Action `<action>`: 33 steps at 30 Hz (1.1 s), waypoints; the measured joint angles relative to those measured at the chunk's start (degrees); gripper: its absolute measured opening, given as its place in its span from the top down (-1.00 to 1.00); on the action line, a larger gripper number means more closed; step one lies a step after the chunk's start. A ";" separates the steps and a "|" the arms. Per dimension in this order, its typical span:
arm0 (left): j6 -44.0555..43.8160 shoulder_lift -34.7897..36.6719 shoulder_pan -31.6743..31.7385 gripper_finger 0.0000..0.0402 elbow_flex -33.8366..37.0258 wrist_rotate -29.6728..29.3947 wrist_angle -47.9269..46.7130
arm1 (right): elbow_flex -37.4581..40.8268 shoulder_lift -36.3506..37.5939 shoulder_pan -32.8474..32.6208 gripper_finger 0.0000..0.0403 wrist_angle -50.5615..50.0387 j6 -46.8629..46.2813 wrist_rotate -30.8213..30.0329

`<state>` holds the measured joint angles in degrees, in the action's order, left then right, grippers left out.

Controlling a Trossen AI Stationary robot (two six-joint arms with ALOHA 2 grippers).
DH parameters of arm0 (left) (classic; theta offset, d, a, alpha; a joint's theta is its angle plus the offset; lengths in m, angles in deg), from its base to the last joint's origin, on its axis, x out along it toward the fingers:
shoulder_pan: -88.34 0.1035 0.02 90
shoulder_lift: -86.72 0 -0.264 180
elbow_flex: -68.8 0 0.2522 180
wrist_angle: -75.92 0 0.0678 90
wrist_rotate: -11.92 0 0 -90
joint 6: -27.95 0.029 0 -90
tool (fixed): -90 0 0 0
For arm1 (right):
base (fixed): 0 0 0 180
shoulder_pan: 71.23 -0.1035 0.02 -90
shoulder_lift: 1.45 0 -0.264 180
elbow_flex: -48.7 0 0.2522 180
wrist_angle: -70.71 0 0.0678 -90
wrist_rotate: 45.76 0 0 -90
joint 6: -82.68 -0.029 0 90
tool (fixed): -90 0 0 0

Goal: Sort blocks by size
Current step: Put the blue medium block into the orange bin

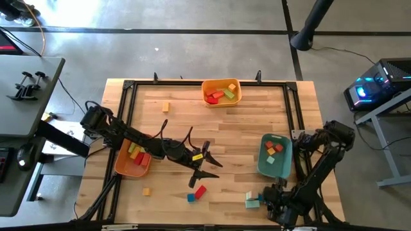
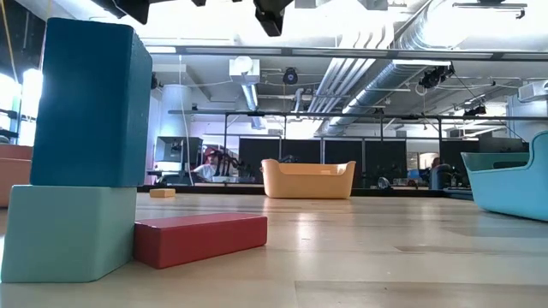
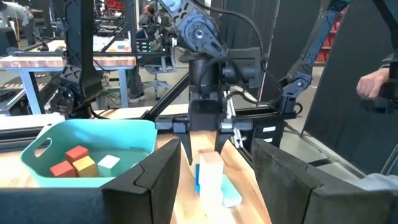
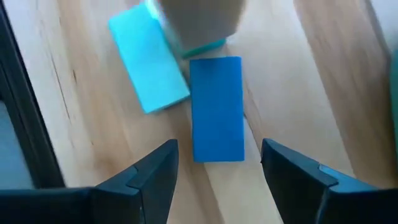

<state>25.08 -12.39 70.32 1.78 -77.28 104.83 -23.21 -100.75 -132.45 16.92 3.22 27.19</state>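
A small orange wooden cube and a small yellow one are seen alone on the table's left part. The orange plastic tray holds red, yellow and green blocks. The left gripper hangs above the middle w/ jaws open, nothing held. Near it lie a red wooden bar and, touching it, a teal block with a blue one on top. The yellow plastic tray sits at the far edge, the teal plastic tray to the right. The right gripper is over a blue wooden block, jaws open either side, not yet touching. Pale teal blocks lie just beside it.

The blue block is prob. light, stiff and a bit smooth. It should be pinched across its narrow sides, at mid length.

The wooden table top is flat and smooth, so blocks may slide. A big workshop w/ desks is seen behind.
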 joint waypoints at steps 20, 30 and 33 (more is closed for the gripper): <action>-0.01 0.02 0.00 0.07 0.00 0.00 0.01 | -0.04 -6.67 -3.52 0.38 0.94 -4.86 -3.55; 0.06 0.06 0.00 0.07 0.00 -0.04 0.53 | -12.93 -4.51 -9.89 0.38 -33.71 -26.45 -10.31; 1.48 0.06 -0.09 0.07 0.02 -0.04 0.60 | -15.65 -4.32 -10.63 0.38 -37.99 -28.03 -25.03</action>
<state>26.55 -12.33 70.23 1.80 -77.33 105.42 -38.86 -105.06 -143.08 -21.07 -24.81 2.16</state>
